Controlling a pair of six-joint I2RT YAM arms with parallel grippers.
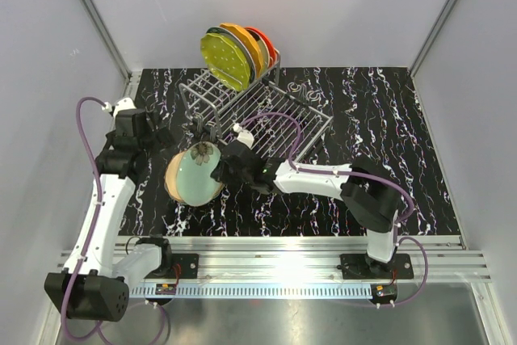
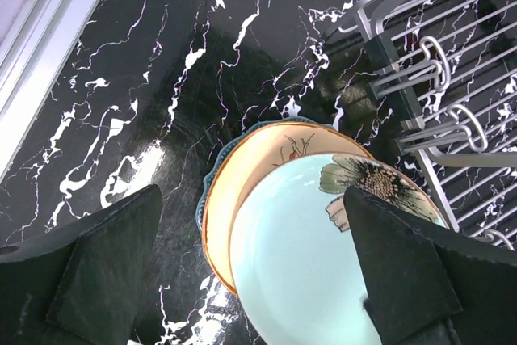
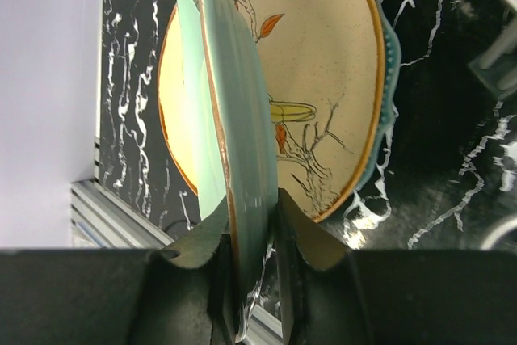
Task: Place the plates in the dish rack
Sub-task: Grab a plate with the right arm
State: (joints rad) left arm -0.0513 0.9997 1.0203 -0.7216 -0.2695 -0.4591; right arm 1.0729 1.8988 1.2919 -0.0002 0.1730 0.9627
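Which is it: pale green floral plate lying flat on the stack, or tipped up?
Tipped up. The right gripper clamps the rim of the pale green floral plate, which is angled off the cream floral plate below it.

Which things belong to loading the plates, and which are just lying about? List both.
Job: pale green floral plate, gripped at its rim by the right gripper; cream floral plate and teal plate under it; dotted yellow-green plate, orange plate, red plate in the silver wire dish rack; open left gripper.
Not job: black white-veined table top; purple cables.

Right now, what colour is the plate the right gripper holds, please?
Pale green, floral plate; left wrist view.
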